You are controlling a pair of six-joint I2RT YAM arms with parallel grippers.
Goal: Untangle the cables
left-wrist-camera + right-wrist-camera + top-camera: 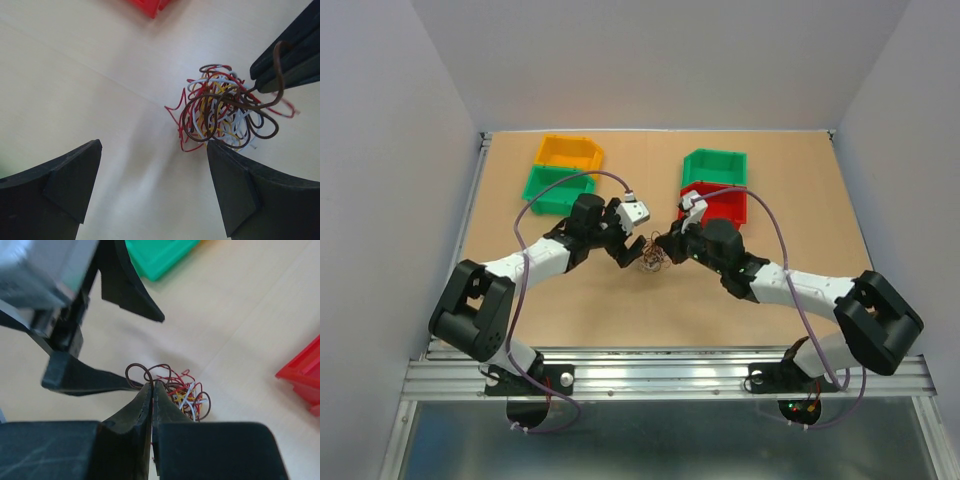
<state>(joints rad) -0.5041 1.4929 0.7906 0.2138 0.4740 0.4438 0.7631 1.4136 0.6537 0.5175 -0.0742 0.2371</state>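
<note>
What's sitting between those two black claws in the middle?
The cables: a small wad of thin wires lying between the left gripper and the right gripper, clearest in the top view.

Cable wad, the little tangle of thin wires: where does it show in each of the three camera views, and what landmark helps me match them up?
Top external: the cable wad sits near the middle of the picture, slightly below centre.
Left wrist: right of centre, in the upper half.
Right wrist: just below centre.
Shared landmark: the red bin, cut off at the top edge in left wrist and at the right edge in right wrist.
</note>
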